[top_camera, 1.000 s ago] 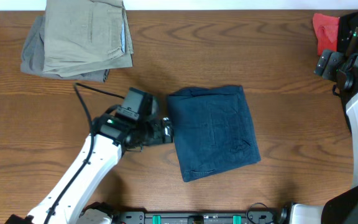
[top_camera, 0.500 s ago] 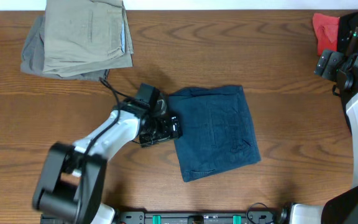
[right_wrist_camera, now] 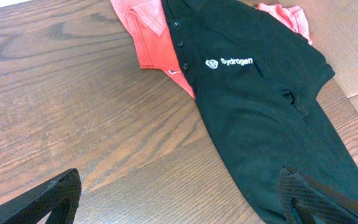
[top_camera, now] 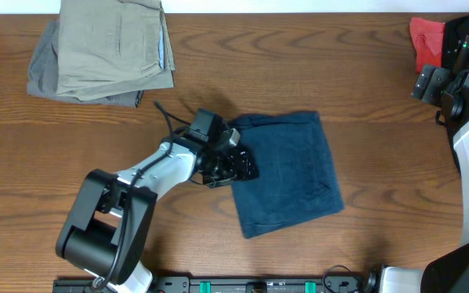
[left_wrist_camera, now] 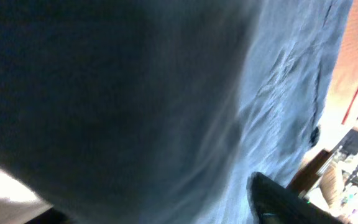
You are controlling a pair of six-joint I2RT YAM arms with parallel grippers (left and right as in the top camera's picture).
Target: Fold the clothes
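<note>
The dark navy shorts (top_camera: 287, 171) lie folded in a rough square at the table's middle. My left gripper (top_camera: 245, 167) is at their left edge, over the cloth. In the left wrist view the navy fabric (left_wrist_camera: 166, 93) fills the frame, blurred and very close. One dark fingertip (left_wrist_camera: 278, 199) shows at the lower right, far from the other side, so the jaws stand apart. My right gripper (right_wrist_camera: 179, 205) is open and empty above the wood. Its right fingertip is over a black shirt with a white logo (right_wrist_camera: 260, 99), which lies on a red-pink piece (right_wrist_camera: 151, 37).
A folded khaki garment (top_camera: 116, 45) lies on a grey one (top_camera: 43, 77) at the back left. The red-pink piece (top_camera: 426, 41) shows at the back right beside my right arm (top_camera: 462, 89). The table's far edge runs just behind both piles.
My left gripper has moved right and down, from beside the shorts' left edge to over that edge. The shorts' left edge looks a little disturbed. The right arm has not moved.
</note>
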